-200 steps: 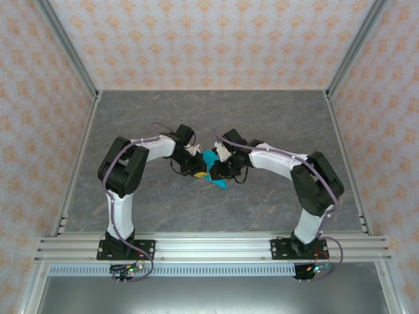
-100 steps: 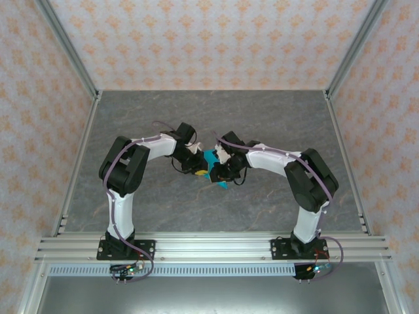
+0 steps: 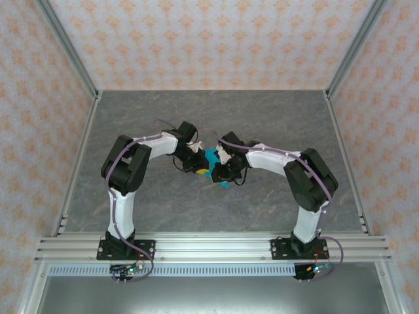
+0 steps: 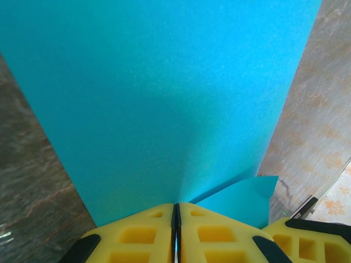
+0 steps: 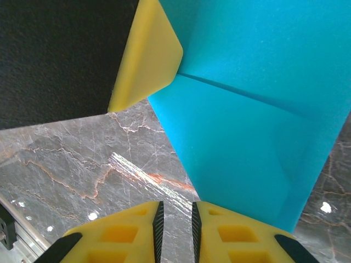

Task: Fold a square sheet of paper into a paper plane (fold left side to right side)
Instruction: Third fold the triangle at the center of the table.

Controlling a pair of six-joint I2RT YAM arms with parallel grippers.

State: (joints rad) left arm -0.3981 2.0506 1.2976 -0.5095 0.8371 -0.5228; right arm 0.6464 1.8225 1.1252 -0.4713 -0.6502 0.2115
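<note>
The cyan square sheet of paper [image 3: 211, 158], folded into layers, sits mid-table between both grippers. In the left wrist view the sheet [image 4: 159, 98] rises broad and smooth from my left gripper [image 4: 176, 211], whose jaws are shut on its lower edge; a small flap [image 4: 241, 197] sticks out to the right. In the right wrist view the paper [image 5: 258, 109] shows a diagonal crease and lies under the right finger of my right gripper [image 5: 175, 211]. Its jaws stand slightly apart with bare table in the gap. The left gripper's yellow finger [image 5: 148, 55] touches the paper's upper left edge.
The grey marbled table [image 3: 144, 111] is ringed by an aluminium frame [image 3: 209, 245] and patterned walls. Both arms bend inward and nearly meet at the table's middle. The right gripper's yellow finger [image 4: 307, 241] shows at the lower right of the left wrist view.
The right arm's elbow has swung inward to the left and the left gripper has edged forward. The paper's lower tip shows less than before.
</note>
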